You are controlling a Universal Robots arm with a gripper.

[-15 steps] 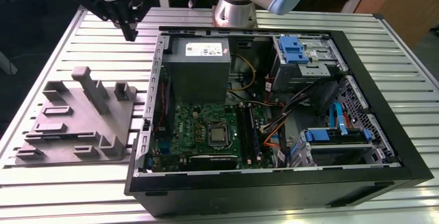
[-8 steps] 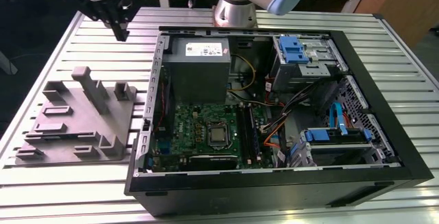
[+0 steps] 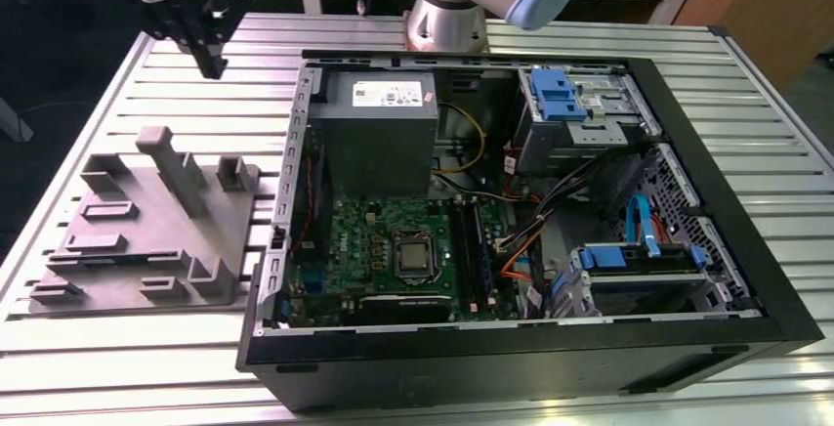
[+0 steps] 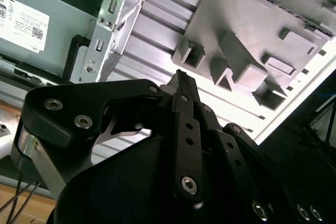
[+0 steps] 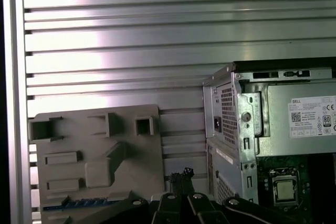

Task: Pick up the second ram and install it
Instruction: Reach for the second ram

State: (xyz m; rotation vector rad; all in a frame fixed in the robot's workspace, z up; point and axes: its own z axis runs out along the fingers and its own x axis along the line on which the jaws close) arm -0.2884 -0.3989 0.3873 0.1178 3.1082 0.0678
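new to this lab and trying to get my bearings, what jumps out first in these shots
The open computer case dominates, lying on its side on the slatted metal table with its green circuit board exposed. On the exterior view's left sits a grey tray with upright posts, and the black gripper hangs in the air above the table near that view's top left.

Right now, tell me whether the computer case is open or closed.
Open: the computer case lies with its side panel off, motherboard and power supply exposed in the exterior view.
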